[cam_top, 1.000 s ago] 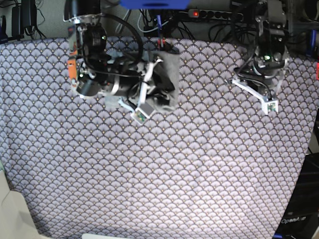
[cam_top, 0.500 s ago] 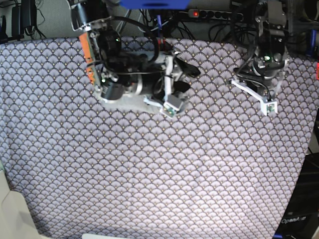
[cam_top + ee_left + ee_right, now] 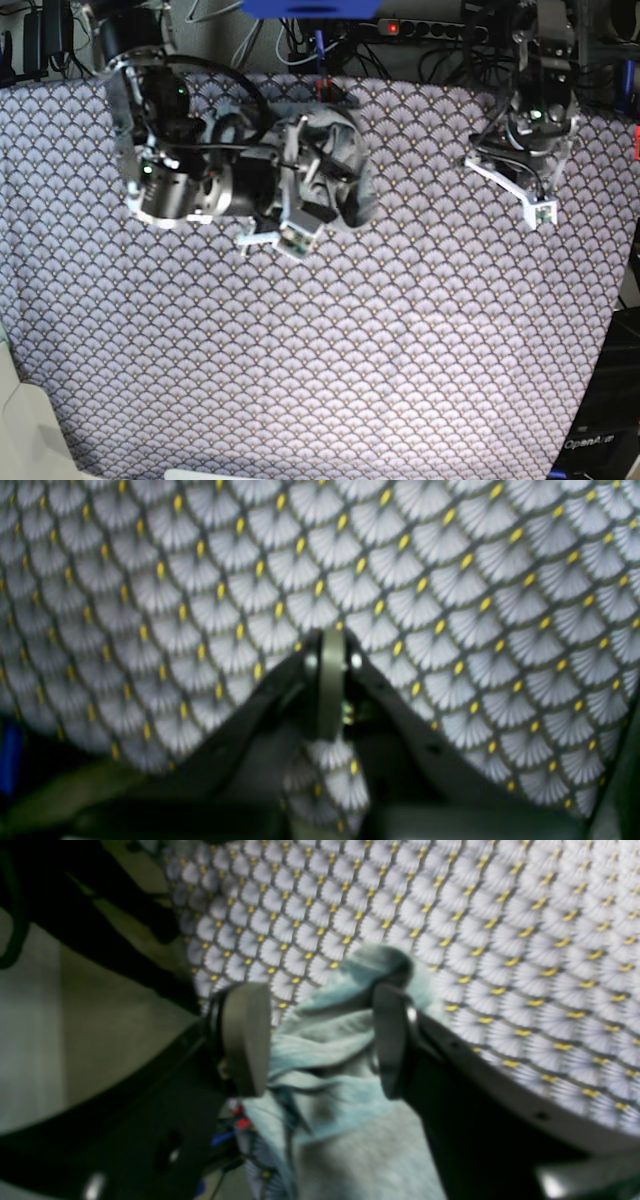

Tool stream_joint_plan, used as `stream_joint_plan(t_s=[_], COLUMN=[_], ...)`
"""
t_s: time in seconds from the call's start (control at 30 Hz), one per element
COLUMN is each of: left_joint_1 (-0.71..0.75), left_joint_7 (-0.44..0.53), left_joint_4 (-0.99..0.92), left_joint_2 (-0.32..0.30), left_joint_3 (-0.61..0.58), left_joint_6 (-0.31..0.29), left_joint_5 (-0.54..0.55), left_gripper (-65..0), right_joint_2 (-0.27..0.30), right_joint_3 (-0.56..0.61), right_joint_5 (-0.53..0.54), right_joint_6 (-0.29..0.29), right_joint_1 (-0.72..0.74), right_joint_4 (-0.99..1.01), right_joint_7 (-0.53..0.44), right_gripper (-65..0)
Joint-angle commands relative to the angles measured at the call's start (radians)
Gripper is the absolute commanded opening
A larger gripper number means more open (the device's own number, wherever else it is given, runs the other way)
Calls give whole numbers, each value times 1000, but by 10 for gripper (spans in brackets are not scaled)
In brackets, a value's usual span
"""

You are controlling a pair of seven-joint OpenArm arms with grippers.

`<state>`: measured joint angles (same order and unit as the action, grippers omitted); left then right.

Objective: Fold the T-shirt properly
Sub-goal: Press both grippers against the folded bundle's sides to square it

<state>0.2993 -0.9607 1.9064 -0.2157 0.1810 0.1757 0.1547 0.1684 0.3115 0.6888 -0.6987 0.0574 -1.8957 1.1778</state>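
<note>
T-shirt (image 3: 345, 165) bunched near far edge of tabletop (image 3: 400, 350) | right hand (image 3: 312, 1040) held open, fabric between its fingers, ungripped | left hand (image 3: 331, 680) closed, empty, near far right corner

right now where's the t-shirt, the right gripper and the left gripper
T-shirt (image 3: 350, 1120), right wrist view, on the bunched grey fabric.
Right gripper (image 3: 320, 1040), right wrist view, midway between its open fingertips.
Left gripper (image 3: 331, 645), left wrist view, at its shut fingertips.
</note>
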Motion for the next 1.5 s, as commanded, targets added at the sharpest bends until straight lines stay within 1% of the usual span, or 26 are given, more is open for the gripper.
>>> stream_joint_plan(t_s=[0.0, 0.07, 0.1, 0.13, 0.23, 0.33, 0.37, 0.4, 0.5, 0.57, 0.63, 0.7, 0.83, 0.93, 1.0, 1.07, 1.23, 1.33, 1.47], left_joint_1=[-1, -1, -2, -5, -12, -51, -65, -84, -153, -191, -223, -236, -271, -271, -271, -271, -266, -266, -265], left_joint_7=[27, 33, 33, 36, 42, 44, 44, 44, 33, 32, 32, 32, 32, 27, -10, -24, -5, 29, 42], left_joint_4=[20, 21, 23, 25, 45, 98, 107, 114, 115, 115, 114, 114, 109, 106, 101, 81, -64, -144, -199], left_joint_2=[-9, 3, 15, 34, 65, 92, 98, 104, 149, 181, 200, 212, 232, 269, 279, 281, 278, 275, 272], left_joint_3=[30, 93, 124, 156, 237, 252, 252, 252, 251, 237, 177, 90, -120, -222, -252, -265, -268, -268, -262], left_joint_6=[-25, -127, -187, -247, -379, -520, -557, -586, -667, -709, -735, -741, -733, -733, -732, -732, -732, -732, -732], left_joint_5=[-4, -4, -4, -4, -4, -4, -4, -4, -4, -4, -4, -4, -4, -13, -13, -13, -13, -13, -14], left_gripper=[-650, -650, -650, -650, -650, -650, -650, -650, -650, -650, -650, -650, -650, -650, -650, -650, -650, -650, -650], right_joint_2=[3, 16, 29, 47, 92, 141, 150, 158, 194, 221, 239, 251, 257, 257, 256, 256, 254, 254, 254], right_joint_3=[-19, -54, -73, -88, -111, -143, -156, -163, -182, -188, -200, -200, -202, -199, -199, -199, -199, -196, -199], right_joint_5=[10, 10, 10, 10, 10, 10, 10, 10, 10, 9, 9, 9, 9, 9, 9, 9, 9, 9, 9], right_joint_6=[1, 1, 1, 1, 1, 1, 1, 1, 1, 1, 1, 1, 1, 1, 1, 1, 1, 1, 1], right_joint_1=[15, 14, 12, 11, 14, 15, 15, 15, 8, -9, -32, -55, -72, -74, -74, -74, -86, -86, -86], right_joint_4=[-14, -11, -9, -9, -9, -11, -11, -12, -11, -9, -9, -9, -8, -8, -8, -8, -8, -8, -8], right_joint_7=[-11, -14, -17, -20, -22, -22, -22, -22, -22, -25, -52, -77, -86, -83, -82, -82, -86, -86, -86], right_gripper=[-312, -321, -340, -370, -478, -606, -633, -650, -650, -650, -650, -650, -650, -650, -650, -650, -650, -650, -650])
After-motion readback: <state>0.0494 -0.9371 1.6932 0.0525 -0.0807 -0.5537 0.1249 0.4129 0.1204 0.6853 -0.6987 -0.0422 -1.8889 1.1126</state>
